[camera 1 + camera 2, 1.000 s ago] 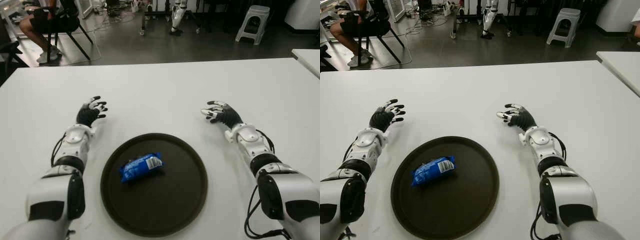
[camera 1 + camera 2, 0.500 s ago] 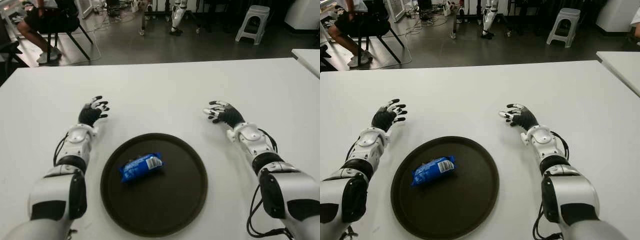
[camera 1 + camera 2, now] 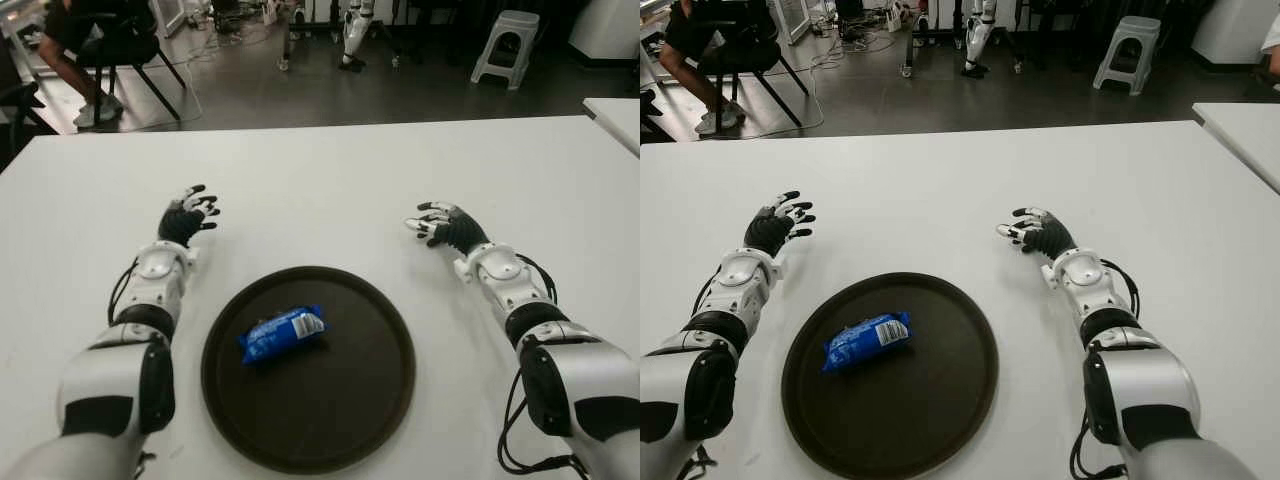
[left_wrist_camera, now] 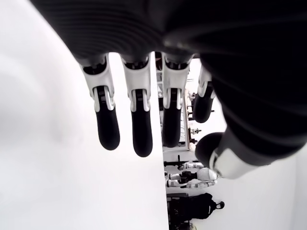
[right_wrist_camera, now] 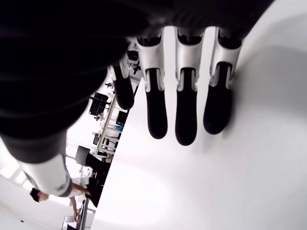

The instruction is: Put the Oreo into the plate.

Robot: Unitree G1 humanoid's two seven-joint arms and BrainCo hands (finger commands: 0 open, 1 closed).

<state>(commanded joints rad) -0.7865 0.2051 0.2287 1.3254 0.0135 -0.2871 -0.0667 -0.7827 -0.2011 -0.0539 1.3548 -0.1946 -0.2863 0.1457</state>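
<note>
The plate (image 3: 370, 400) sits on the white surface (image 3: 330, 190) right in front of me, dark, round and shallow-rimmed, and the Oreo (image 3: 283, 334) lies inside it, a blue packet resting flat on the plate's floor, toward its left half and a little tilted. Nothing else is in the plate. My left hand (image 3: 186, 218) is out beyond the plate's far-left edge, well apart from the rim, with the forearm running back along the plate's left side. Its fingers (image 4: 135, 120) are spread and nearly straight, holding nothing, as my left wrist view shows them fanned above the bare white top. My right hand (image 3: 440, 224) is beyond the plate's far-right edge, also clear of the rim, its forearm trailing back along the plate's right side. Its fingers (image 5: 186, 115) are likewise extended and loose, with nothing between them. Whether either palm touches the surface I cannot tell. Far behind the plate, past the surface, a person (image 3: 75, 40) sits on a chair, and a stool (image 3: 505, 45) stands on the floor.
</note>
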